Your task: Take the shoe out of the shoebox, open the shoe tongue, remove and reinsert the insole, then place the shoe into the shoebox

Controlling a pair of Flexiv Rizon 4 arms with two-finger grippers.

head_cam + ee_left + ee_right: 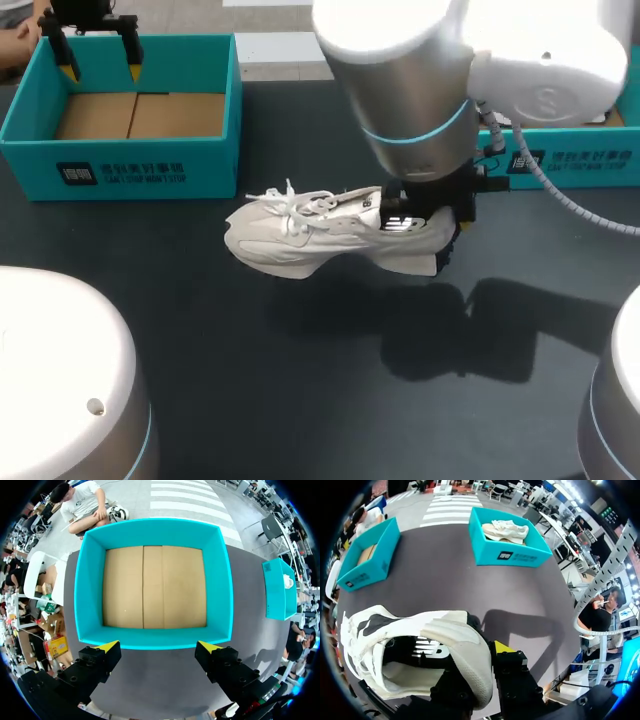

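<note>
One white lace-up sneaker (pixel 310 235) is pinched at its heel by the right gripper (pixel 435 230); the left gripper (pixel 159 649) hovers, fingers spread wide, above the teal cardboard shoebox (pixel 155 532).

The dark table (pixel 300 400) bears an open teal shoebox (pixel 130 172) at left and a second teal box (pixel 570 165) at right.

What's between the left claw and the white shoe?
In the head view, the empty teal shoebox lies between the left gripper and the shoe, followed by a strip of bare dark table.
</note>
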